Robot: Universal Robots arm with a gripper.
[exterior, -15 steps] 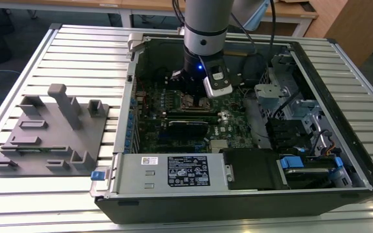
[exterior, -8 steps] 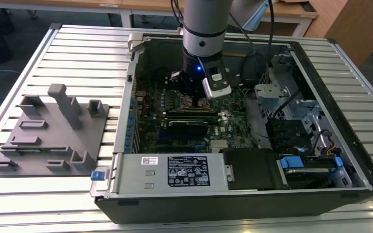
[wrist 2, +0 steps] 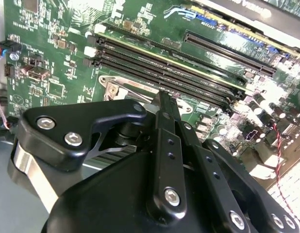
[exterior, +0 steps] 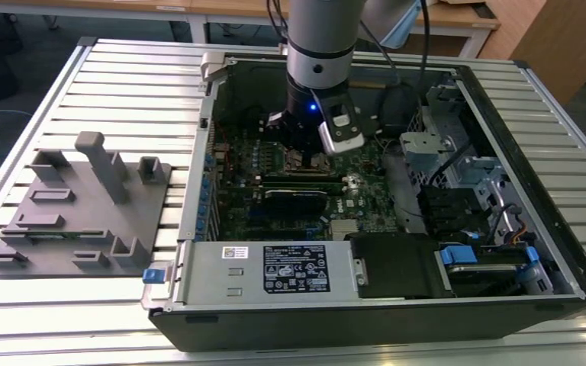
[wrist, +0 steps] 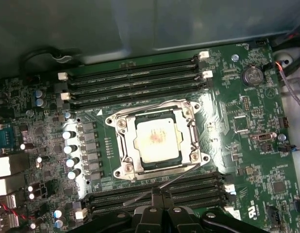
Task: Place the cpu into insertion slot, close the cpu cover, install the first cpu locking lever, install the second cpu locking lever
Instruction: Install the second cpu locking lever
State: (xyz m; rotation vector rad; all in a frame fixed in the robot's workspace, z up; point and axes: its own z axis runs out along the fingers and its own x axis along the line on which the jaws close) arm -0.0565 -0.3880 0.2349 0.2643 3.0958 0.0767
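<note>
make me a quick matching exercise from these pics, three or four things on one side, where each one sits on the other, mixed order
Things:
1. pale silver-grey square cpu
2. dull-metal square cpu cover
3. black gripper
4. grey moulded fixture tray

Places:
A. on the slatted table outside the case
B. closed as a frame around the chip
C. seated in the socket's middle
D. at the socket's edge, beside a thin lever

Pairs: 1-C, 2-B, 3-D, 4-A

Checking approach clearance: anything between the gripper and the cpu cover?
Nothing visible. In the first wrist view the gripper sits just off the edge of the cpu cover, with bare memory slots below and the cpu already seated.
</note>
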